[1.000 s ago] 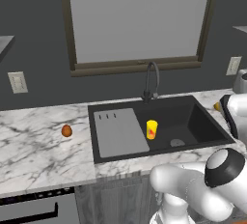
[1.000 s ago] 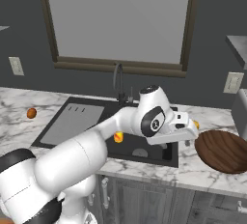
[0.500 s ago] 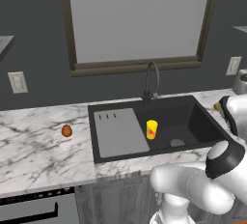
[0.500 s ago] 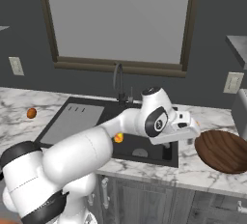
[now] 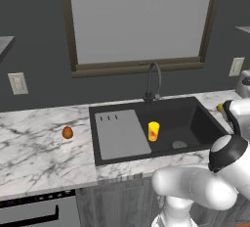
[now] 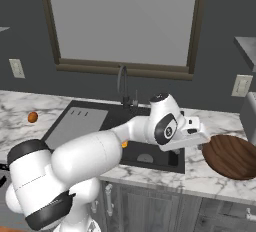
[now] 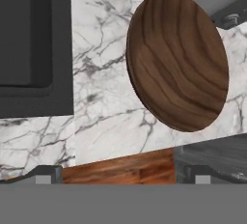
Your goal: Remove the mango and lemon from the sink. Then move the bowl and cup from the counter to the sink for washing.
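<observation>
1. white marble desk [image 5: 39, 157] with grey veining: runs along the dark wall under a framed window, and carries the recessed basin and the loose items.
2. large black rectangular sink [image 5: 195, 118] with a grey ribbed drainboard panel on its left half, a round drain on its floor and a dark arched faucet [image 5: 152, 81] behind its rear rim.
3. small yellow tumbler-shaped cup [image 5: 153, 131] with a red-orange mark on its side: stands upright inside the sink, just right of the drainboard panel and left of the drain.
4. small egg-shaped orange-brown mango [image 5: 67, 132]: lies on the desk left of the sink, well apart from its rim.
5. small round yellow lemon [image 5: 220, 107]: a sliver shows on the desk past the sink's right rim, partly hidden by the white arm.
6. wide shallow round dark reddish-brown wooden bowl [image 6: 232, 156]: sits on the desk right of the sink, near the front edge; in the hand view [image 7: 177, 60] it lies clear of the basin with bare marble between.
7. robot's jaws [image 6: 204, 138]: stand wide apart and hold nothing; they hang above the desk between the sink's right rim and the bowl, just beside the bowl's left edge; whether they touch it cannot be told.
</observation>
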Motion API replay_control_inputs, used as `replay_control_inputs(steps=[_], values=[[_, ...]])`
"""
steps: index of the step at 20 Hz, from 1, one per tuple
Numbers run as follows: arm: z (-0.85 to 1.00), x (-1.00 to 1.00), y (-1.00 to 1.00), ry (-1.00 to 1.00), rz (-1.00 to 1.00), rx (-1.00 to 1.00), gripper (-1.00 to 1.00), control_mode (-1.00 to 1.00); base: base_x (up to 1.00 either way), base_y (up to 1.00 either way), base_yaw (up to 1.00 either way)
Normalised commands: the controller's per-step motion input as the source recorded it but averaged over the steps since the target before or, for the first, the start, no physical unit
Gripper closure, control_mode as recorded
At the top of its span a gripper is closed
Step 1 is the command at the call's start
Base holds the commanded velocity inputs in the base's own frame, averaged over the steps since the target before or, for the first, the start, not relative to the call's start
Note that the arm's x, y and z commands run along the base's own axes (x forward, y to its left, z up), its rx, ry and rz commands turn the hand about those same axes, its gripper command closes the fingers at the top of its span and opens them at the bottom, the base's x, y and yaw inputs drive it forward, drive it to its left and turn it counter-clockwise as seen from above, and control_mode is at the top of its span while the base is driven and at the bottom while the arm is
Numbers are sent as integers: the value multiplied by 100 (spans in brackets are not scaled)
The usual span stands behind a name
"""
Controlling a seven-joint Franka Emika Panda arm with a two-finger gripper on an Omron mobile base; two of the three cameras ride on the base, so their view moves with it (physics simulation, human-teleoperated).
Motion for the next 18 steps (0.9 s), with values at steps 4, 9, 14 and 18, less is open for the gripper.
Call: replay_control_inputs(steps=[4,9,14,18], values=[[-15,11,-7,0,0,0,-100,-100,0,0,0],[-14,12,-4,0,1,0,-100,-100,0,0,0],[-13,13,-6,0,2,-1,-100,-100,0,0,0],[-11,12,-11,0,2,-1,-100,-100,0,0,0]])
